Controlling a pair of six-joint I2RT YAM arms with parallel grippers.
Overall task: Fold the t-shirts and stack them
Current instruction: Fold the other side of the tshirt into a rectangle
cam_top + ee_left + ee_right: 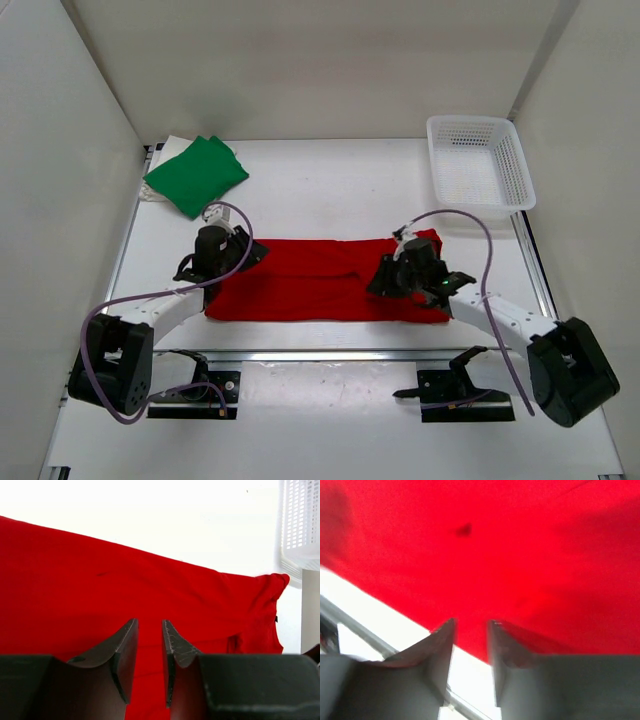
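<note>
Red shirt (320, 280) lies flat as a long band across the table (330, 190), near-centre, prob. half-folded lengthwise. L gripper (149, 622) sits over its left end and R gripper (471, 622) over the right end's near edge, one per end so the next fold stays even. Both have fingers slightly spread, nothing pinched afaict. Green shirt (196, 175), folded, sits far left, likely the stack spot.

Bright, even light — right wrist view blurred.
</note>
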